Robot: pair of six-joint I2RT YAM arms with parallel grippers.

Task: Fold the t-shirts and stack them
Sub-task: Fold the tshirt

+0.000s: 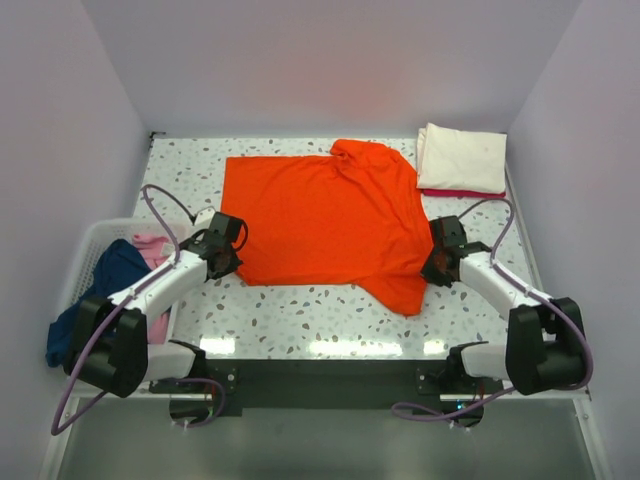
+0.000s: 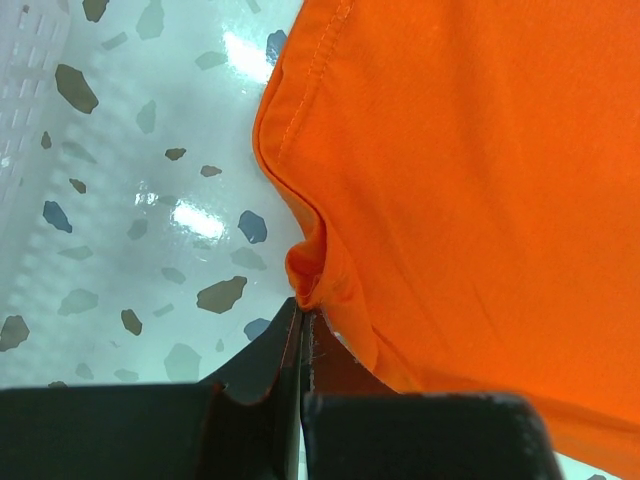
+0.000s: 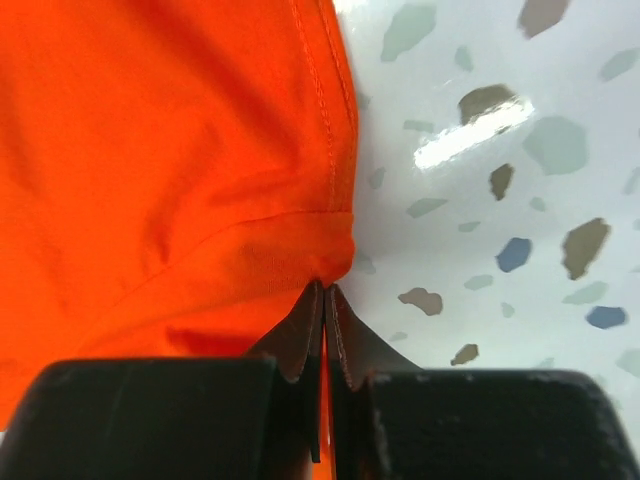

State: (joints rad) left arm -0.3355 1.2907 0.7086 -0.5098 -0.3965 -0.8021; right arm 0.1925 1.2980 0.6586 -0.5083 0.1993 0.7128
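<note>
Both pincers were clamped shut on the orange t-shirt [image 1: 320,220]: left pincer [image 2: 303,320] on its left edge, right pincer [image 3: 326,300] on its right. It lay spread, unfolded, mid-table [image 1: 300,315]. Apparently done: cream-white shirt [image 1: 462,158] folded atop red shirt [image 1: 450,192], far right corner. Navy shirt [image 1: 100,290] and pink shirt [image 1: 150,250] lay in the basket [image 1: 90,240] at the left edge. Bare table ran along the near edge.

tbl [image 1: 300,310]: speckled | orange tee [image 1: 320,220] spread ctr | red tee [image 1: 460,192] far-R, cream tee [image 1: 462,158] atop
</note>
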